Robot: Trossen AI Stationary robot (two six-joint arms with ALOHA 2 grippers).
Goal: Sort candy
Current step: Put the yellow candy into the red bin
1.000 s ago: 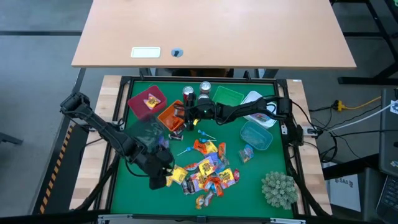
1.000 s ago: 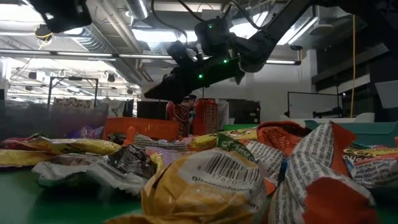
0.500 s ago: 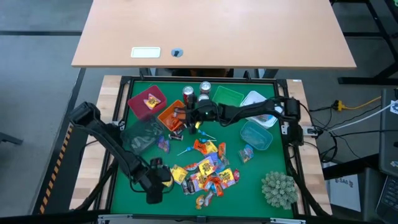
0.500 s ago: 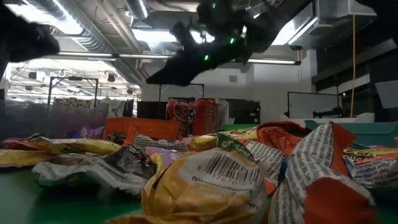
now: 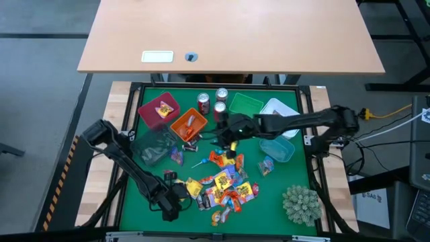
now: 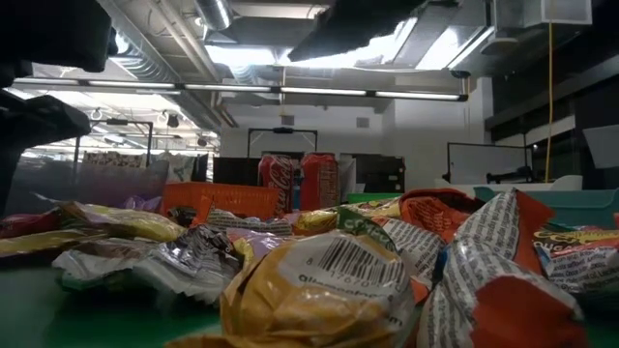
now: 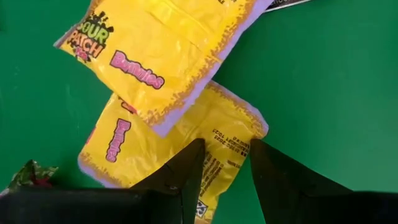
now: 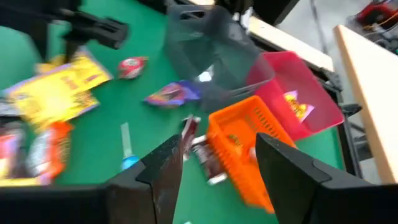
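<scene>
Candy [image 5: 225, 183] lies heaped on a green mat [image 5: 269, 195] framed in black on a pale wooden table [image 5: 117, 107], the wrappers yellow, orange, red and purple, with blue-headed lollipops [image 5: 201, 163] strewn just beyond the pile. Along the mat's far side stand a pink bin [image 5: 158, 109], an orange bin [image 5: 188, 125], three red soda cans [image 5: 203, 102], a green bin [image 5: 245, 104] and a white container [image 5: 272, 107]; a blue tub [image 5: 277, 146] and a clear bin [image 5: 151, 146] sit nearer the middle, and a spiky grey-green plant ball [image 5: 300, 204] occupies the near right corner. The left claw [image 7: 225, 155] is low at the pile's left edge, its fingers parted over a yellow packet [image 7: 180, 146] that lies flat on the mat, another yellow packet [image 7: 158, 53] overlapping it; whether the tips touch it is hard to say. The right claw [image 8: 214, 152] hangs open and empty above the mat between the orange bin and the heap. Behind the mat a bare light-wood desk [image 5: 228, 33] spans the high view. From table height, the room beyond shows ceiling strip lights [image 6: 319, 92], ducting and dark screens.
</scene>
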